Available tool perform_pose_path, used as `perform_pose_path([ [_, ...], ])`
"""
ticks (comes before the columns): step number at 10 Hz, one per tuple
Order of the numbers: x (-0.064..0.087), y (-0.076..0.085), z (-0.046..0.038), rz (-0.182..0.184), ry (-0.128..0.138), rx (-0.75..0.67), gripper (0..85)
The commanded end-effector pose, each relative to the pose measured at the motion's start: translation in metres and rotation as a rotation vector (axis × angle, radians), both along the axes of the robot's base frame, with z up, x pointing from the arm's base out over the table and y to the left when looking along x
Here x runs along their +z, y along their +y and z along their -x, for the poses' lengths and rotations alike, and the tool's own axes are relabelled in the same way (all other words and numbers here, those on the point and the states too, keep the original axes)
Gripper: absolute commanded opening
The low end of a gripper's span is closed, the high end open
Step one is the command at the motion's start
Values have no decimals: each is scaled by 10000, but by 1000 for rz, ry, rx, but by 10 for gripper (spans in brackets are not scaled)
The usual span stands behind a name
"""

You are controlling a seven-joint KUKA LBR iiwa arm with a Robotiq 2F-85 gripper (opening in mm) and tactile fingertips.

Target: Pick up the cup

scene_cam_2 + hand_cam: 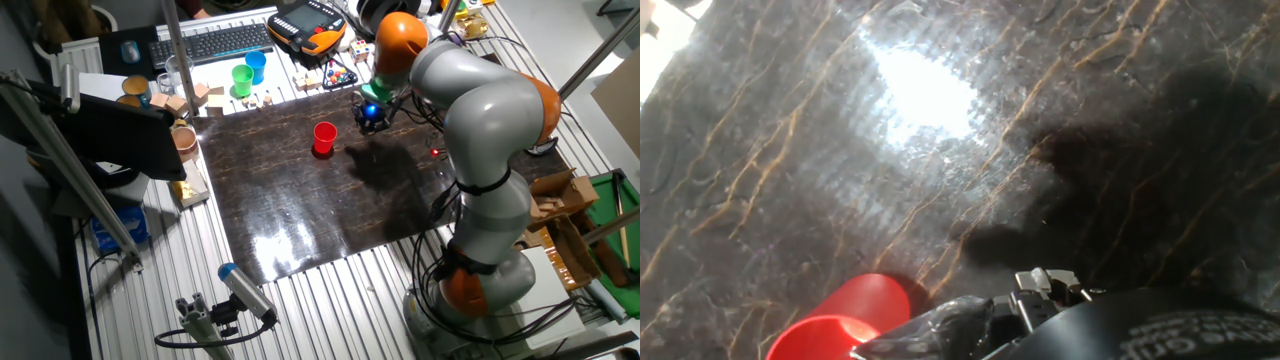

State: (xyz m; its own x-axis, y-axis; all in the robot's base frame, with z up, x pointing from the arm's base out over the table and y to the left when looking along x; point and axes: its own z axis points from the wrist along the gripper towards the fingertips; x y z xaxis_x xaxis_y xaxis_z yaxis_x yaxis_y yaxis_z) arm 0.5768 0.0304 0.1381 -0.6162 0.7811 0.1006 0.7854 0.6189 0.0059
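1. Now the red cup (pixel 324 138) stands upright on the dark marble-like board (pixel 300 210), in its far middle part, with nothing touching it.
2. The gripper (pixel 371 117) hangs above the board, to the right of the cup and apart from it; a blue light glows on it.
3. From the hand view, the cup (pixel 840 322) is at the bottom left corner, open mouth toward the camera, partly behind the black body of the hand (pixel 1110 325).
4. I cannot tell how the jaws stand; the fingers are not clearly seen in either view.
5. A green cup (pixel 242 80) and a blue cup (pixel 256 66) stand behind the board, near a keyboard (pixel 212 44).
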Motion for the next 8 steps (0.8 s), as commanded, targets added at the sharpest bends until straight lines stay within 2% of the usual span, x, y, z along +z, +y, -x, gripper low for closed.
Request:
perform_pose_path([
  [1, 0, -1, 0, 3, -1, 0, 7],
  [2, 0, -1, 0, -5, -3, -17, 7],
  [4, 0, -14, 5, 17, -14, -72, 7],
  [5, -17, -64, 12, 16, -16, -86, 7],
  [8, -60, -93, 7, -14, -15, -177, 7],
])
